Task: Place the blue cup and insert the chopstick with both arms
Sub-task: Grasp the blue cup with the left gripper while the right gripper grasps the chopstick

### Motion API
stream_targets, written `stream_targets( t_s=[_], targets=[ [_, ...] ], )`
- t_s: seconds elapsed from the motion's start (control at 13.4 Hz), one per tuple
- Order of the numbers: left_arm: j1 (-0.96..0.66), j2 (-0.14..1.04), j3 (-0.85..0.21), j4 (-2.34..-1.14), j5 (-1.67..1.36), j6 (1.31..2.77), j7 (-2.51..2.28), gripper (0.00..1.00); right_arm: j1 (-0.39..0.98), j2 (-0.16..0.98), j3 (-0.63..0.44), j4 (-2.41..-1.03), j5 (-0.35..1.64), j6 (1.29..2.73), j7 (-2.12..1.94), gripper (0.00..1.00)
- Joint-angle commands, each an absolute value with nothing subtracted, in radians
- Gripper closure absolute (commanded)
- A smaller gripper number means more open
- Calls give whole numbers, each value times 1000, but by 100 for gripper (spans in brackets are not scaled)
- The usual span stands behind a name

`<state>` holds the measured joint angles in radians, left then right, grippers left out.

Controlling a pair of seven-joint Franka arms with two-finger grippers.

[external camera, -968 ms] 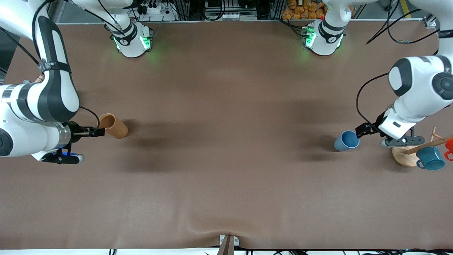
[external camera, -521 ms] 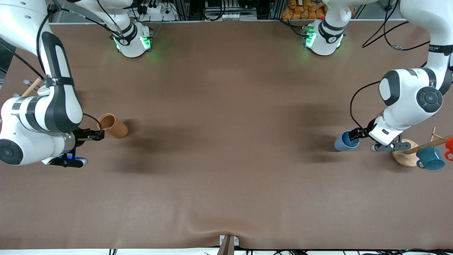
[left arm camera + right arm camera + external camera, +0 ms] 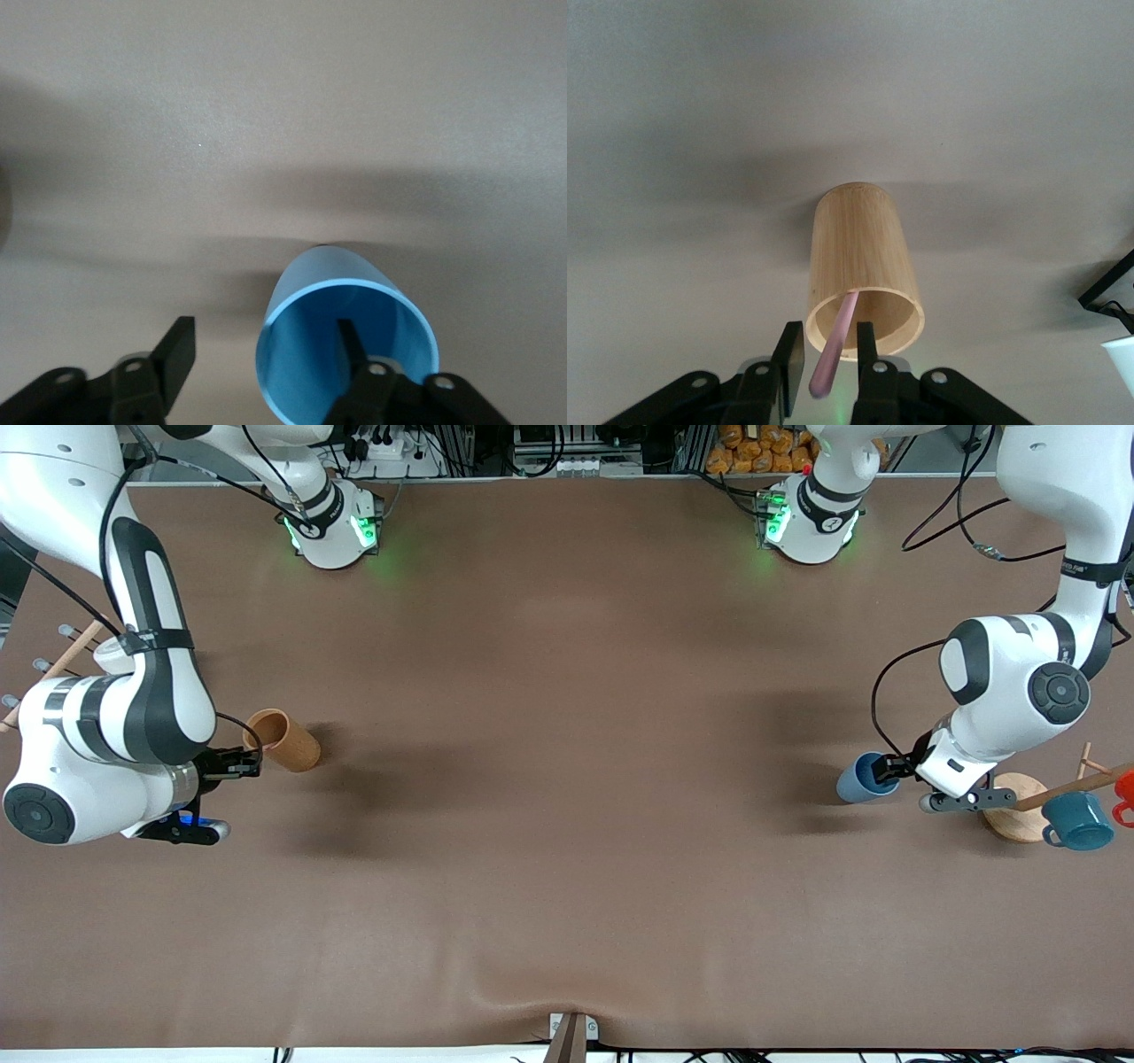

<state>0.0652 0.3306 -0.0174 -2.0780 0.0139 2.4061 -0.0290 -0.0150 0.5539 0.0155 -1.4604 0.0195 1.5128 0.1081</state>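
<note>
right gripper (image 3: 251, 763) sat low at the right arm's end of the table, just beside the mouth of the brown cup (image 3: 283, 740), which stood upright on the brown table (image 3: 567, 797). in the right wrist view, right gripper (image 3: 828, 356) fingers (image 3: 789, 354) stood narrowly apart on either side of the pale-pink chopstick (image 3: 834, 352); whether they actually pinched it could not be told. chopstick ran from between the fingers into the brown cup (image 3: 861, 266), far end resting inside against the wall. thin wooden rods (image 3: 62, 662) poked out past the right arm's elbow at the table edge.

blue cup (image 3: 864, 777) stood upright near the left arm's end of the table, mouth up, under the left gripper (image 3: 893, 769). in the left wrist view, left gripper (image 3: 266, 350) was spread wide: one finger (image 3: 348, 347) reached inside the blue cup (image 3: 345, 345), the other stood outside, clear of the wall. not clamped on the rim.

wooden rack base (image 3: 1015, 808) stood just beside the left gripper, toward the table end, with a teal mug (image 3: 1075, 821) and a red item (image 3: 1125, 790) hung on its rods.
</note>
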Motion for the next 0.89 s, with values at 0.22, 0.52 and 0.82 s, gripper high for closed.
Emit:
stream_targets(
  t_s=[0.22,0.52,0.82],
  targets=[
    [69,333,-26,-2097,23,2422,-34,93,-18,545,20,-1453,52,1485,114,80],
    [67,311,-66,-2111,21,2410,-40,100,-25,543,18,-1450,46,1486,101,93],
    [66,261,-185,-2106,17,2315,-187,100,-25,535,18,-1445,48,1485,98,100]
  ],
)
